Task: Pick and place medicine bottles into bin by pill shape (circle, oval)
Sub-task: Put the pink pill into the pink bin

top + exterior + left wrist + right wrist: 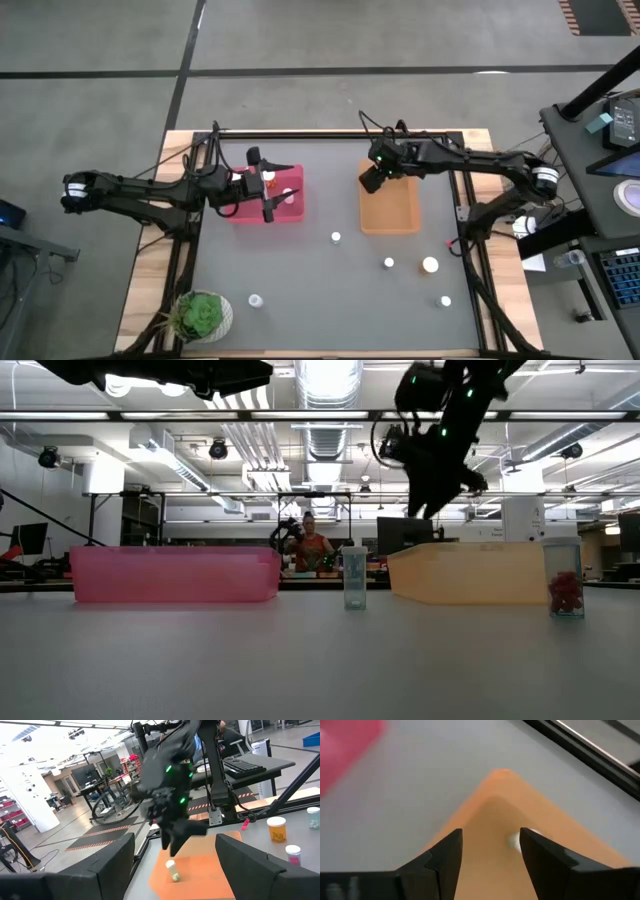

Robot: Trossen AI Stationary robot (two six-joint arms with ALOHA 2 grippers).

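- Grey concrete floor surrounds the dark tabletop (300, 290) in the high view; a workshop with ceiling lights and a person far behind shows in the low view.
- Left claw (268, 190) hangs over the pink bin (288, 212), at centre left of the high view, its fingers (107, 865) spread wide apart with nothing between them in the left wrist view.
- Right claw (370, 180) hovers over the upper left corner of the orange bin (400, 215), right of centre in the high view; its fingers (445, 852) stand apart and hold nothing.
- One small pale bottle (171, 870) lies inside the orange bin, below the right claw, seen from the left wrist view; white shapes in the pink bin may be more bottles, but the arm hides most of them.
- Five white-capped medicine bottles (336, 238) stand loose on the tabletop in the lower half of the high view: three spread below and to the lower right of the orange bin, one off its lower left corner, one at lower left near the potted plant (203, 314).
- From the low view, a narrow clear bottle (354, 576) stands between the two bins, and another with red contents (565, 582) at right.
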